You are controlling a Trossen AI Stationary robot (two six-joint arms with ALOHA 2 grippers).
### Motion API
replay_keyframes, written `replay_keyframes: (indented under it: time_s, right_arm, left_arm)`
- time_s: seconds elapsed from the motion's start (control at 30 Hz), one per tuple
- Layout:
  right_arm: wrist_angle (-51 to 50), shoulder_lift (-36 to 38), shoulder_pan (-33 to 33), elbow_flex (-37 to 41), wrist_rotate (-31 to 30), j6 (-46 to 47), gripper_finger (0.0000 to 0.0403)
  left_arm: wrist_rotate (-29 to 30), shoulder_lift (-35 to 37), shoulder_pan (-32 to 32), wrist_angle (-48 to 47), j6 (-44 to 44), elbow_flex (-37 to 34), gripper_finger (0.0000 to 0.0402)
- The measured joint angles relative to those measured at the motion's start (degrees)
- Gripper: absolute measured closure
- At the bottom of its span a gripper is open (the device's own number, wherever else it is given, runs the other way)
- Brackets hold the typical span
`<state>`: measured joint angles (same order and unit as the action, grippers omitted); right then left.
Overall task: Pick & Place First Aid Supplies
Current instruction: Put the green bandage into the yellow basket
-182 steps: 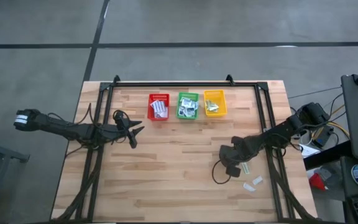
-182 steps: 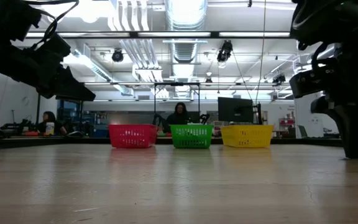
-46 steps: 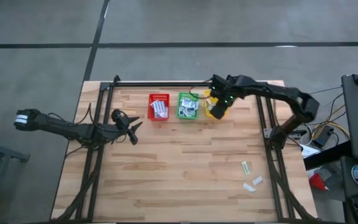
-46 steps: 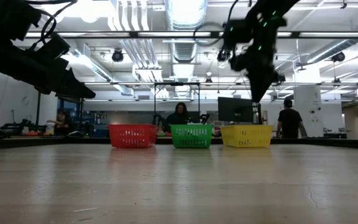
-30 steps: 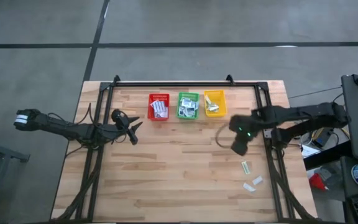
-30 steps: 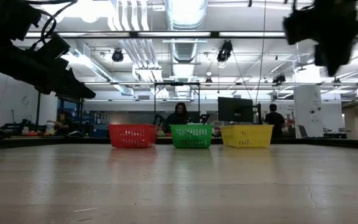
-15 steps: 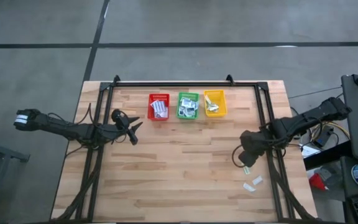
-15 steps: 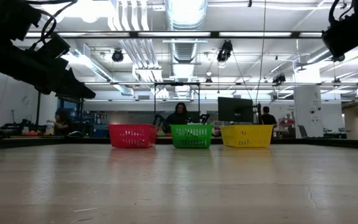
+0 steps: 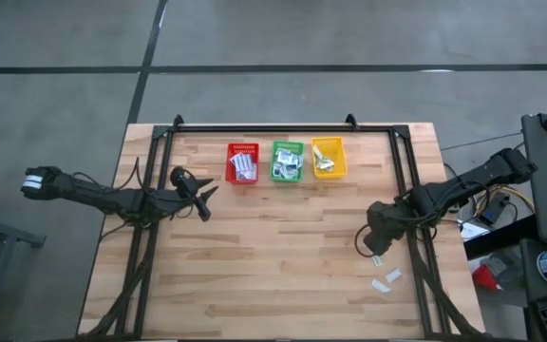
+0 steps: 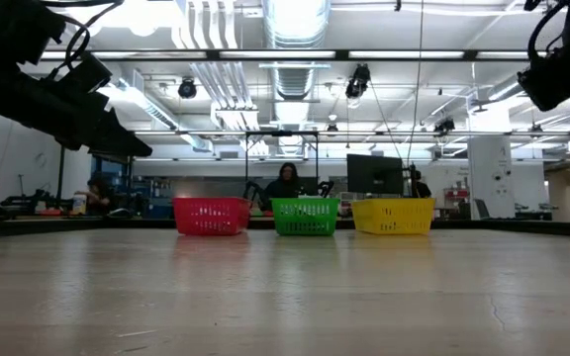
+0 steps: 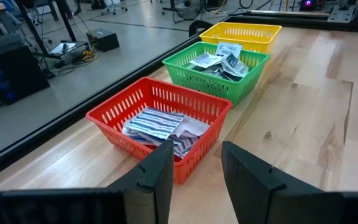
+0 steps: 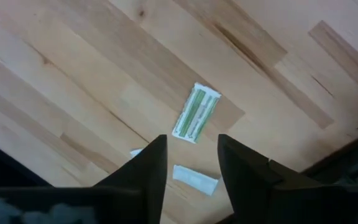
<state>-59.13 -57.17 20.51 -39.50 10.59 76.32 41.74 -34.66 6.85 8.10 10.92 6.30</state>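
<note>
In the high view the right gripper (image 9: 380,249) covers most of the green-striped packet (image 9: 377,257). Two white packets (image 9: 386,280) are too small to read. In the low view the right arm is cut off at the right edge.

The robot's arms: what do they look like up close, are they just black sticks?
Mostly, yes. Both are slim, dark, jointed arms trailing black cables. The left arm has a white band near its base. Each ends in two flat dark fingers, as on the right gripper and left gripper.
</note>
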Motion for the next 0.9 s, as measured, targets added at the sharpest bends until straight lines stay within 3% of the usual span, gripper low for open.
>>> replay_keyframes:
  time_s: [0.63,0.9]
  right_arm:
    - [9.5,-0.3,0.1,7.5,0.6,4.7,0.0248]
    - [10.7,-4.5,4.0,8.2,3.0,7.9,0.0252]
  left_arm:
    - [-0.2,0.0,0.0,0.0,0.2,0.0,0.0268]
    - [-0.2,0.0,0.0,0.0,0.2,0.0,0.0268]
